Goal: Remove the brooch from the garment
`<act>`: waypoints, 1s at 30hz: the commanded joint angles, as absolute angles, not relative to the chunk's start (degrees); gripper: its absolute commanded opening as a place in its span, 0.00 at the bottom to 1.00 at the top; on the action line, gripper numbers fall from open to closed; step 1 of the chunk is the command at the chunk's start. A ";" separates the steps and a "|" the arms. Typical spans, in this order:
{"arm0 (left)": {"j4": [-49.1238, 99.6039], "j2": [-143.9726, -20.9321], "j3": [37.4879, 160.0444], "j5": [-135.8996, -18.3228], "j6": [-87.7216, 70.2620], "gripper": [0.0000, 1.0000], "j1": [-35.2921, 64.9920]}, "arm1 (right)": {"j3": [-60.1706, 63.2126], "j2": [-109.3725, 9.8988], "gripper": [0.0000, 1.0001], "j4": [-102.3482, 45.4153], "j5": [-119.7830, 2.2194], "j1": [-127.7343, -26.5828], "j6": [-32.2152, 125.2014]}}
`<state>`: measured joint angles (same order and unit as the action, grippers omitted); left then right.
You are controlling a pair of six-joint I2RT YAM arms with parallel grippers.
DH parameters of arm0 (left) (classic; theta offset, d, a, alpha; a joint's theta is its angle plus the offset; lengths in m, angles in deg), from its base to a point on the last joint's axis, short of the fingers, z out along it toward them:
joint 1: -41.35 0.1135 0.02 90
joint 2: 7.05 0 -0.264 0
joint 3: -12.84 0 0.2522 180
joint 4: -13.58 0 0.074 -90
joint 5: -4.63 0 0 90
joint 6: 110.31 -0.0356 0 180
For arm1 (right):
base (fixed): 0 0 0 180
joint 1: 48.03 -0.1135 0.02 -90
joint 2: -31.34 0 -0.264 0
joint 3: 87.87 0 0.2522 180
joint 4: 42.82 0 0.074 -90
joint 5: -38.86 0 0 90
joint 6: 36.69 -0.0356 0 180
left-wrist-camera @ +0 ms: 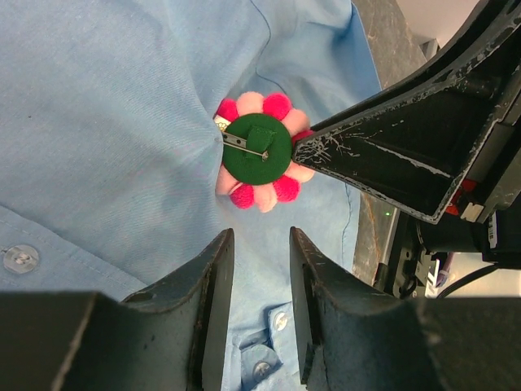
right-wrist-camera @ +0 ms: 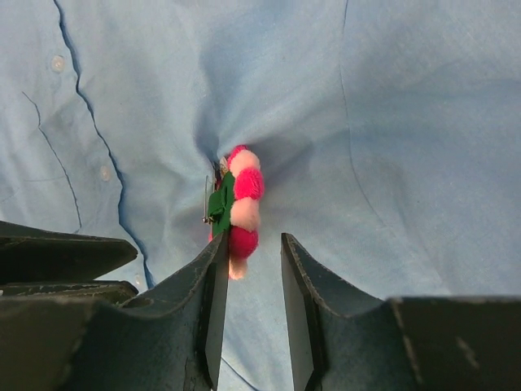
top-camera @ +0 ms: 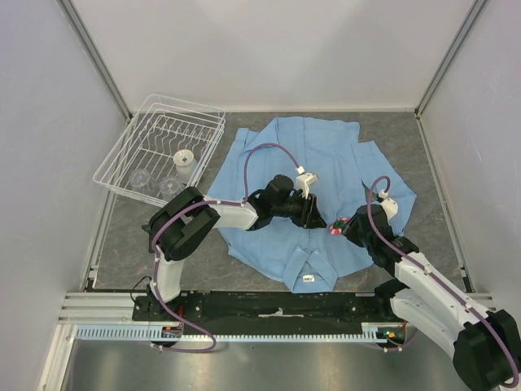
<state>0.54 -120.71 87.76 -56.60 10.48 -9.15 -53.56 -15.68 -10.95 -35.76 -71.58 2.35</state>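
Note:
The garment [top-camera: 326,163], a light blue shirt, lies spread on the table. The brooch [top-camera: 334,226] sits near its right front. In the left wrist view the brooch [left-wrist-camera: 259,149] shows a green felt back with a metal pin, ringed by pink and pale pompoms. It stands on edge in the right wrist view, brooch [right-wrist-camera: 238,204], with cloth puckered at the pin. My right gripper [right-wrist-camera: 252,248] is open, its left finger touching the brooch's lower rim. My left gripper [left-wrist-camera: 260,244] is open just short of the brooch, only shirt [left-wrist-camera: 98,122] beneath it.
A white wire dish rack [top-camera: 163,151] holding small cups stands at the back left. The shirt's collar with its white label [top-camera: 308,278] points toward the arm bases. Both grippers [top-camera: 316,218] [top-camera: 346,226] crowd the brooch. Enclosure walls bound the table.

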 commanded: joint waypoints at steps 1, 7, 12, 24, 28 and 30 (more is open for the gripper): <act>-2.45 -120.86 88.30 -56.02 10.98 0.40 -9.45 | -50.91 -16.12 0.39 -12.01 -36.11 -70.97 4.88; -2.45 -121.04 88.21 -56.19 10.89 0.39 -9.45 | -51.35 -16.47 0.38 -13.06 -37.60 -70.80 5.67; -2.45 -121.22 88.30 -56.19 10.89 0.39 -9.45 | -52.49 -17.52 0.37 -16.14 -40.24 -70.71 6.46; -2.45 -121.65 88.30 -56.28 10.98 0.38 -9.45 | -53.28 -19.81 0.28 -19.48 -42.96 -70.71 8.13; -2.54 -121.83 88.30 -56.28 11.07 0.38 -9.45 | -53.81 -20.77 0.26 -20.80 -43.84 -70.79 8.22; -2.45 -121.92 88.30 -56.28 11.07 0.38 -9.45 | -53.99 -20.95 0.26 -21.06 -43.93 -70.79 8.22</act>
